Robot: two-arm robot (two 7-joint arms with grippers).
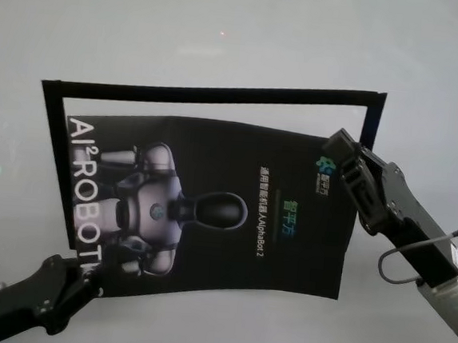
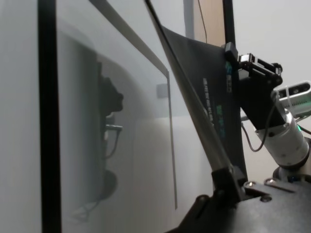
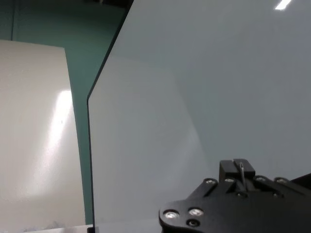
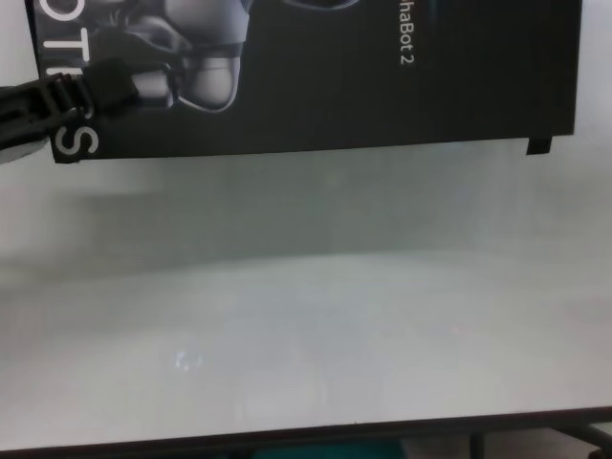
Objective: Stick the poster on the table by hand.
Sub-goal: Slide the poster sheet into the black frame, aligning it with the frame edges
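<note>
The black glossy poster (image 1: 223, 243) with the silver robot image and white letters hangs a little above the white table (image 1: 225, 27). It sags between my two grippers. My left gripper (image 1: 83, 275) is shut on the poster's near left corner, next to the white letters. The left wrist view shows the sheet's edge (image 2: 194, 107) running into that gripper (image 2: 226, 177). My right gripper (image 1: 344, 153) is shut on the far right corner, and it also shows in the left wrist view (image 2: 233, 53). The chest view shows the poster's near edge (image 4: 335, 96) casting a shadow on the table (image 4: 306, 325).
Narrow black tape strips lie on the table around the poster: one along the far side (image 1: 212, 92), one down the left (image 1: 54, 156), a short one at the right (image 1: 375, 120). A small black tab (image 4: 540, 145) sticks out at the poster's near right corner. The table's dark front edge (image 4: 287, 442) is near.
</note>
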